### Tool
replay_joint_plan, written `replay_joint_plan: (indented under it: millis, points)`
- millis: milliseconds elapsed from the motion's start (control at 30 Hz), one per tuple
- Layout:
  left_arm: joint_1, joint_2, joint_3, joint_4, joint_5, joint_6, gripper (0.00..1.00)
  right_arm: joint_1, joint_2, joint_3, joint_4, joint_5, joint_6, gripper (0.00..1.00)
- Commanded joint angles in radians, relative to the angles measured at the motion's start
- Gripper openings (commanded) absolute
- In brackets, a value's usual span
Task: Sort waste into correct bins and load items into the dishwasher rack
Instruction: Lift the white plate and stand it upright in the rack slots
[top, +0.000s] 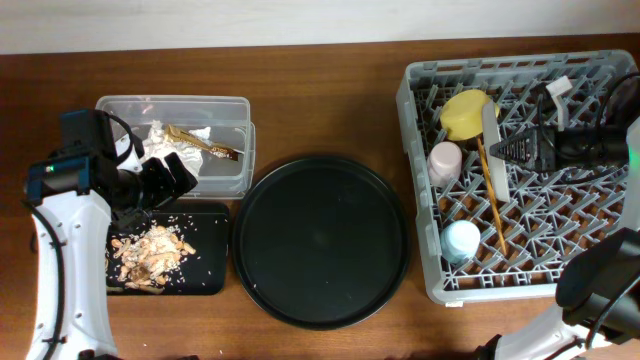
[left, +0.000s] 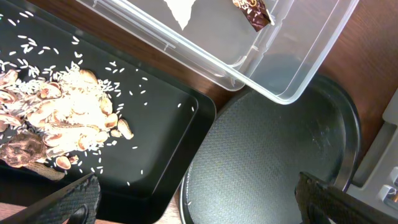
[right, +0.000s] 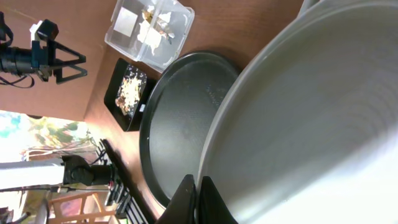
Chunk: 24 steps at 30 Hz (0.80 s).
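Food scraps (top: 148, 252), beige-brown and crumbly with loose rice grains around them, lie heaped in the flat black tray (top: 205, 278) at the table's left front. The left gripper (top: 160, 180) hangs above that tray's rear edge, beside the clear plastic tub (top: 230, 110); in the left wrist view its 2 fingers (left: 68, 202) stand wide apart at the bottom corners with nothing between them, the scraps lying below and to the left of the gap. Inside the tub rest the crumpled white napkin (top: 160, 135) and the brown-and-gold wrapper (top: 205, 145).

The large round black tray (top: 320, 240) sits between the 2 bins and the grey dishwasher rack (top: 425, 190), its rim touching the flat tray.

In the rack, the yellow bowl (top: 466, 114) leans among the pegs at the rear left, the pink cup (top: 445, 160) sits just in front of it, and the blue cup (top: 461, 240) sits nearer the front. The wooden chopsticks (top: 490, 195) lie across the lattice to their right. The grey-green plate (top: 492, 150) stands on edge in the rack, and the right gripper (top: 520, 150) is clamped on its rim; the right wrist view shows the fingers (right: 186, 199) pinching the plate's edge.
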Motion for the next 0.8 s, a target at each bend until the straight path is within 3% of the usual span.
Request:
replay_joint_plan:
  millis: [0,133,267,433,600,667,767]
  points:
    - [0.003,-0.006,0.012,-0.001,0.008,0.001,0.99,-0.002,0.010,-0.081,0.046,-0.015,-0.018,0.04]
    - [0.003,-0.006,0.012,-0.001,0.008,0.001,0.99,-0.003,0.010,-0.200,0.156,-0.031,-0.015,0.04]
    - [0.003,-0.006,0.012,-0.001,0.008,0.001,0.99,-0.003,0.010,-0.193,0.109,-0.163,-0.015,0.04]
    - [0.003,-0.006,0.012,-0.001,0.008,0.001,0.99,-0.003,0.010,-0.158,0.051,-0.183,-0.015,0.04]
    - [0.003,-0.006,0.012,-0.001,0.008,0.001,0.99,-0.003,0.013,-0.158,0.124,0.018,-0.009,0.04]
    - [0.003,-0.006,0.012,-0.001,0.008,0.001,0.99,-0.004,0.034,-0.158,0.185,0.029,0.065,0.24]
    - [0.003,-0.006,0.012,-0.001,0.008,0.001,0.99,-0.004,0.040,-0.156,0.227,0.031,0.065,0.33]
